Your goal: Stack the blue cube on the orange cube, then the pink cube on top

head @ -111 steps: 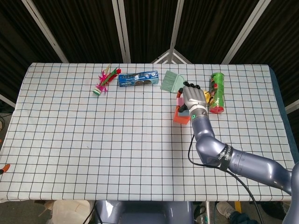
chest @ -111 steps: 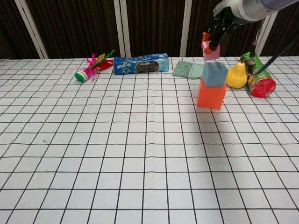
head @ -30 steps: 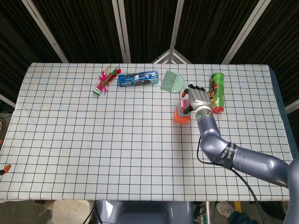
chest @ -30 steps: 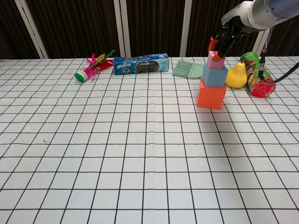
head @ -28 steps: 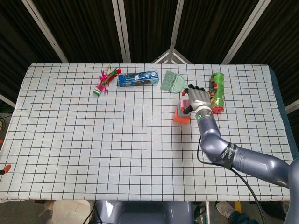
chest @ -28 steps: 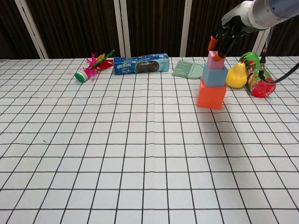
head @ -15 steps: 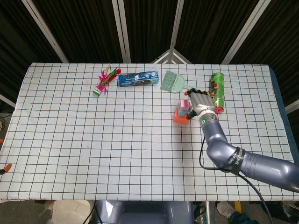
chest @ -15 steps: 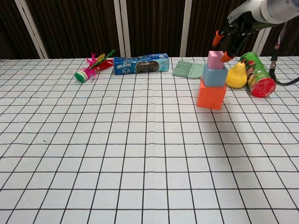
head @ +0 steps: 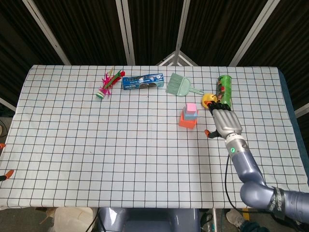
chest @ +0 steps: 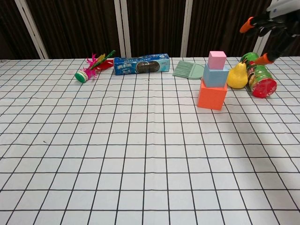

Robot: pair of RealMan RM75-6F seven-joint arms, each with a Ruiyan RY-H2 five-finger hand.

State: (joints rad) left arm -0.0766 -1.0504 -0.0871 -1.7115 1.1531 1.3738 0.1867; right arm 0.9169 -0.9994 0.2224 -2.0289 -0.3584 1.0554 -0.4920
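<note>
Upright stack, pink cube [chest: 217, 60] over blue cube [chest: 215, 76] over orange cube [chest: 212, 96]; right hand [head: 226, 121] fingers spread, empty

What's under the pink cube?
The pink cube sits on the blue cube, which rests on the orange cube. The faces where the cubes touch are covered, so they cannot be seen.

Just past my fingertips lay a yellow pear [chest: 237, 75], touching a green can [chest: 257, 77] that rested on its side. Farther off to my left sat a green brush [head: 178, 84], then a blue biscuit pack [head: 142, 81], and beyond that a pink feathered shuttlecock [head: 106, 83], all on the checked tablecloth [head: 96, 145].
</note>
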